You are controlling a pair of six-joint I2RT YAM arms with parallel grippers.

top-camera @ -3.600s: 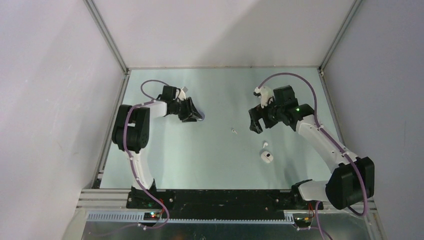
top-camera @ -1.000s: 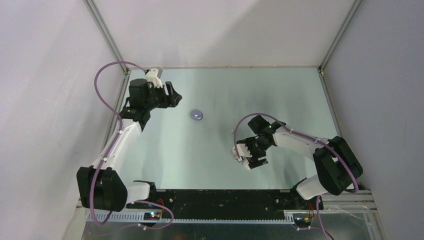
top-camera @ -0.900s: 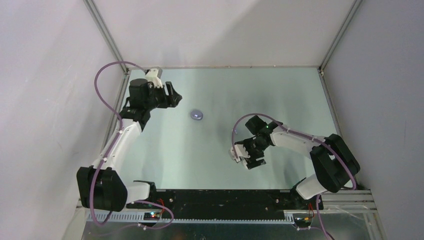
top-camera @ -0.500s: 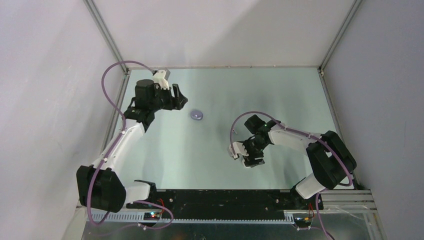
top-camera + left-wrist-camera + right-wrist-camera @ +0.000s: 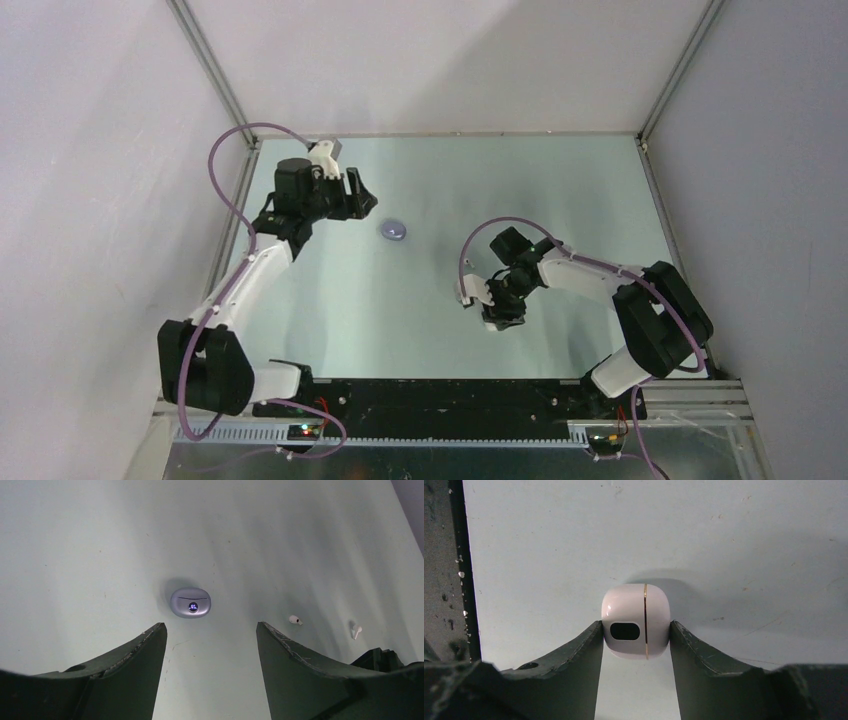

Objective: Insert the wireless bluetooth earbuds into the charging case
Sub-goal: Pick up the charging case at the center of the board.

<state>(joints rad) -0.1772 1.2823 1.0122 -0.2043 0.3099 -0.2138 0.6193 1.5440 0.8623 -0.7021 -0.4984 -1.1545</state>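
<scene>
Right arm's swung in from the far side & dropped low toward the front edge since the first look. Its right gripper [image 5: 497, 312] now sits left of the spot where the white charging case [image 5: 635, 620] lay. Wrist cam shows it plainly: both fingers [image 5: 574, 665] are pressed against the case, one on each side. The case's dark oval window faces the cam, w/ a thin gold seam running top to bottom. Lid looks closed. From overhead the case is hidden under the gripper, so I can't tell whether it's still resting on the table [image 5: 560, 180].

Left arm's pulled back toward the far-left corner. Its left gripper [image 5: 358, 195] hangs w/ jaws spread, holding nothing. Purple case [image 5: 393, 230] sits on the table just beyond the tips, apart from them, small display lit. Two white earbuds [image 5: 295, 620] lie loose on the table, right of the purple case in the left wrist view. They're near each other but not touching, & outside either case.
</scene>
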